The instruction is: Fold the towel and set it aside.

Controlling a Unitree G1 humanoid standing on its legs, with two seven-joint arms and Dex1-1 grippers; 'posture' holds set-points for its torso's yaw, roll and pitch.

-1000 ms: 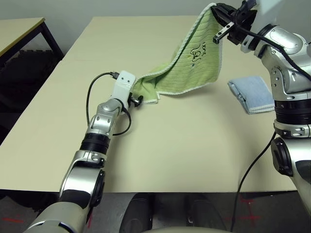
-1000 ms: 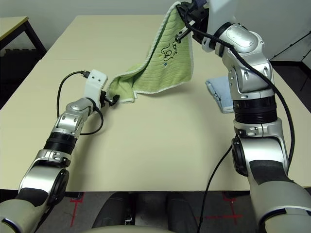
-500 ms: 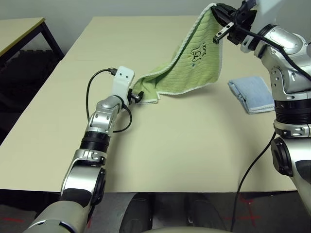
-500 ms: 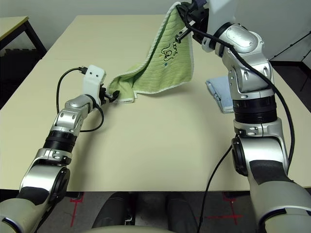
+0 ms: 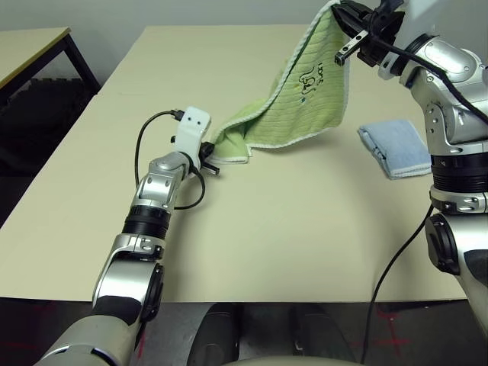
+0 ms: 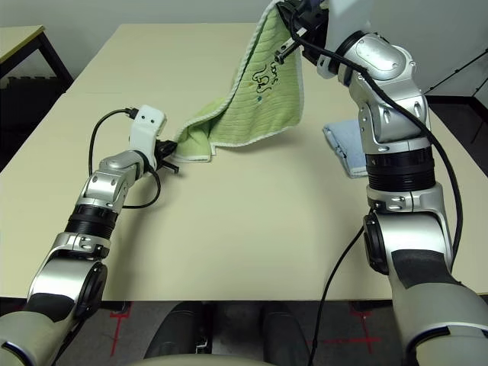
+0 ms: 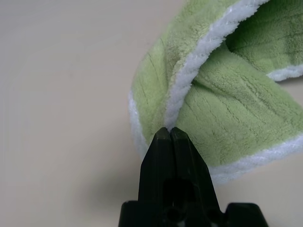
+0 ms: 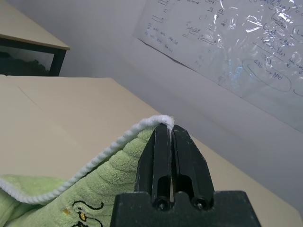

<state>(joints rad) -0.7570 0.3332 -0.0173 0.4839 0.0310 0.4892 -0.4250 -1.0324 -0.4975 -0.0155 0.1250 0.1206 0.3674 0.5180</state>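
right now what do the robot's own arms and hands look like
Both arms are jointed silver metal segments with black ribbed bands between them. The left hand has two short black fingers below a white boxy wrist module, with a black cable looping from it back to the forearm. The right hand has the same black fingers, and black cables run along that arm and hang down past the table edge.

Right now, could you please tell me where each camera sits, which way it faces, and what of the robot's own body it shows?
Left eye view: head camera, looking forward and down at the table; both silver forearms show, right gripper holding the green towel up, light blue folded cloth beside it.
Right eye view: the same scene from the stereo partner.
Left wrist view: looks along the left gripper, shut on the towel's white edging at table level.
Right wrist view: looks along the right gripper's shut fingers past the raised corner towards a whiteboard.
All four share the towel.
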